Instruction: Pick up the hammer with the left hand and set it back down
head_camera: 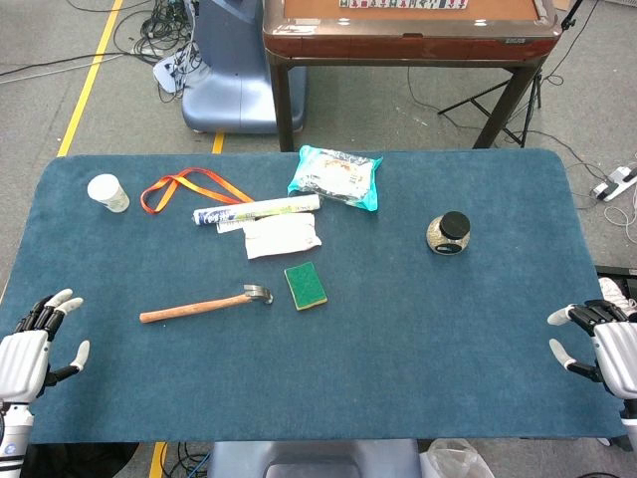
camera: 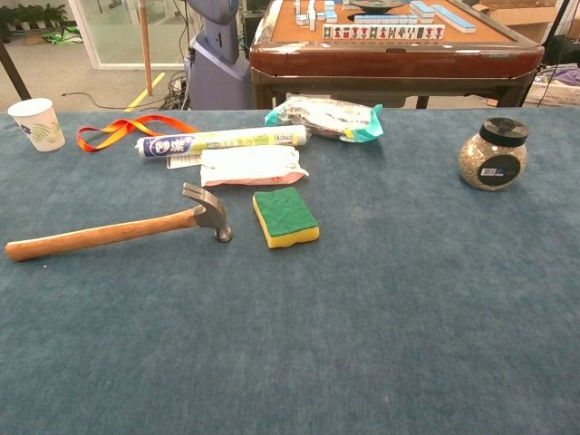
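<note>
From the head view, nothing's really started yet. The hammer [head_camera: 204, 304] lies flat on the counter [head_camera: 418, 358], wooden handle pointing toward 9 o'clock, steel head toward 3, just beside the green sponge [head_camera: 306, 285]. The left robot hand [head_camera: 35, 344] sits over the counter near its left edge at roughly 8 o'clock, fingers apart and holding nothing, well apart from the hammer. The right robot hand [head_camera: 595, 344] hangs at 4 o'clock, also spread and empty. So the pick-up and the set-down both look left to do. Room-wise, the stretch between the left robot hand and the handle is bare cloth, so the approach looks easy.

In the chest view, neither robot hand shows. The hammer [camera: 118, 229] rests flat, its head near the sponge [camera: 285, 217], with a white packet [camera: 249, 167] and a tube [camera: 222, 141] at its 12 o'clock. The 6 o'clock side is open.
</note>
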You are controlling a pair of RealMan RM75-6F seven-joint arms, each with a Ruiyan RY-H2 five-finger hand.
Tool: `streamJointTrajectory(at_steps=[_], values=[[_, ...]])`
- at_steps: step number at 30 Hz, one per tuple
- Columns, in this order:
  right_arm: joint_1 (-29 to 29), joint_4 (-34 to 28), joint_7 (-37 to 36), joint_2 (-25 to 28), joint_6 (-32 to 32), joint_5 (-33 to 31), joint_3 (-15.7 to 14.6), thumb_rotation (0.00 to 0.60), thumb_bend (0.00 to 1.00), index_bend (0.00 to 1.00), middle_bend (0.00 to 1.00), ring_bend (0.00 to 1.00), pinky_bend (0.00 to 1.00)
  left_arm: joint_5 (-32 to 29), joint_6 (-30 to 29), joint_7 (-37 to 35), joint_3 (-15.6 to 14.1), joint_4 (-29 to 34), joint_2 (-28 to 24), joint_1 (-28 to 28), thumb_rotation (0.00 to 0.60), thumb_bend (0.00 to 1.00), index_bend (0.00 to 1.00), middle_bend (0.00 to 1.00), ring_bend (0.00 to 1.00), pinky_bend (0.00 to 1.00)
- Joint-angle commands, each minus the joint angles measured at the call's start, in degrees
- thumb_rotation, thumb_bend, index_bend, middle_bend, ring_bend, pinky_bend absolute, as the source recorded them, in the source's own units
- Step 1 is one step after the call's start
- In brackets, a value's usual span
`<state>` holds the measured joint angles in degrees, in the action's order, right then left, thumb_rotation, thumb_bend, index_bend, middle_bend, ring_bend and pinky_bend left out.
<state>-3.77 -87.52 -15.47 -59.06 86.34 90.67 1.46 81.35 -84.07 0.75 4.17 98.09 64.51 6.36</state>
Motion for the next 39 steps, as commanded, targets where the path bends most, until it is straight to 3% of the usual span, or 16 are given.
streamJointTrajectory(at_steps=[1,16,32,39], values=[[0.01,0.0,0.0,-0.01,0.06,-0.03,0.04,0.6,0.32,0.46,0.45,0.39,0.26,0.09,0.05,0.12,-0.06,0.06,-0.01,-0.01,0.6,0.36,0.21,0.12,0.09,0.17],[0.91,-0.12,0.2,-0.36,1.25,-2.64,1.39,0.6,0.32,0.46,0.45,0.39,0.26,0.21,3.08,1.63,0.55,0.43,0.1,2.22,0.6,0.36,0.21,0.12,0.09,0.16],[0.77,0.05,-0.14,-0.3,0.74,-2.41,1.44,0.6,0.32,0.46,0.45,0.39,0.26,-7.25,17.33,8.01,3.21,0.59,3.48,11.87,0.6,0.27,0.19,0.12,0.08,0.13],[0.8,0.12,-0.56,-0.18,0.76,-2.12,1.36,0.6,0.32,0.46,0.45,0.39,0.26,-11.63,21.96,11.64,3.98,0.29,6.32,15.64,0.6,0.27,0.11,0.12,0.03,0.1]])
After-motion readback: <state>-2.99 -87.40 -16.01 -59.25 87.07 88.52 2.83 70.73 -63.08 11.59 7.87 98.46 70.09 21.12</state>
